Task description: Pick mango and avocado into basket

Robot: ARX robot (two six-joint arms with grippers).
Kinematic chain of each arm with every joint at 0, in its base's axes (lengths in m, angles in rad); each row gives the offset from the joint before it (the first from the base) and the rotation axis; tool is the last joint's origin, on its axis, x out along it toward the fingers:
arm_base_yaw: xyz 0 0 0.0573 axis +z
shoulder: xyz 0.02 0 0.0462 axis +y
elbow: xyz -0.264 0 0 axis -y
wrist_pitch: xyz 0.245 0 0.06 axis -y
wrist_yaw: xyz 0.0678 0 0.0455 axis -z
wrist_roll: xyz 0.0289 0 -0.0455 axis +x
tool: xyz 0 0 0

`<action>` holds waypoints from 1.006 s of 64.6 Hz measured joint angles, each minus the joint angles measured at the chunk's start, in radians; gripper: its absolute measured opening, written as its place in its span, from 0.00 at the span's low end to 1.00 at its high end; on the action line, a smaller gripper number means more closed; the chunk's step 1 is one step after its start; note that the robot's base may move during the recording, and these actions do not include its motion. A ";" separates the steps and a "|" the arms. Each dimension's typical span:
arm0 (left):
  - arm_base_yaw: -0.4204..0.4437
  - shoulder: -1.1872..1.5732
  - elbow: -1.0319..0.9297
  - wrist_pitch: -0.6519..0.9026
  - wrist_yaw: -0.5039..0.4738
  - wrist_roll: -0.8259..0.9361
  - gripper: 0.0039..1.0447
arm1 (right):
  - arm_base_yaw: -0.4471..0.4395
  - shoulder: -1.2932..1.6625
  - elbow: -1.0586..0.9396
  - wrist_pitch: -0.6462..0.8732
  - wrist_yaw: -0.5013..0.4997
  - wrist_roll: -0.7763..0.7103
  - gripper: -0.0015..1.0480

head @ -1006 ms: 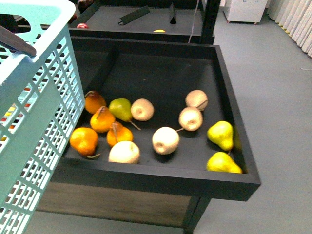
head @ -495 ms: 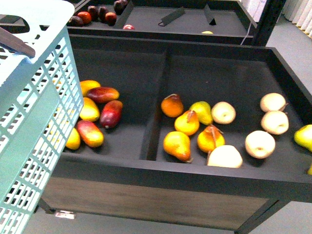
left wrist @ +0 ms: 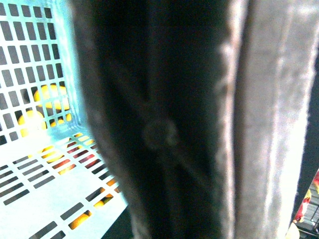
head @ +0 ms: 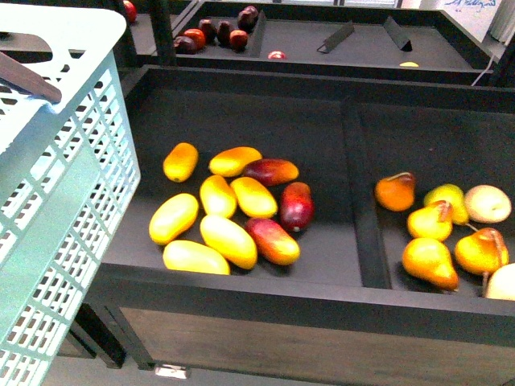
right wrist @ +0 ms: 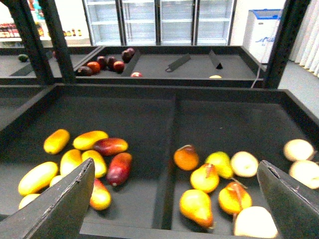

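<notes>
Since half a second ago the front camera has swung left: the mango compartment, then partly behind the basket [head: 76,201], now sits mid-frame, and the pears [head: 429,261] have slid to the right edge. Nearest, the turquoise basket fills the front view's left side, its brown handle [head: 28,76] across the rim. The left wrist view shows the basket's lattice from close up, with yellow fruit glimpsed through the slots. A blurred dark bar [left wrist: 164,134] covers most of that view, so I cannot tell how the left gripper stands. The right gripper [right wrist: 175,164], seen only from its own wrist, is spread wide and holds nothing. Beyond it is the black bin's divider [head: 362,217]. Left of the divider lie the yellow mangoes [head: 228,240] and three red-blushed mangoes [head: 296,205], and right of it the pears. Behind the divider, a farther bin [head: 354,48] holds small dark and red fruits [head: 217,32], too small to name. The right wrist view alone shows glass-door fridges [right wrist: 159,20] beyond.
</notes>
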 joint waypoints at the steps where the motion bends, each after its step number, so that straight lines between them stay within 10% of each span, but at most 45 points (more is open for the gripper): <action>1: 0.000 0.000 0.000 0.000 0.000 0.000 0.13 | 0.000 0.000 0.000 0.000 0.002 0.000 0.92; 65: 0.001 0.000 0.000 0.000 0.000 0.003 0.13 | 0.000 0.000 0.000 0.000 0.002 0.000 0.92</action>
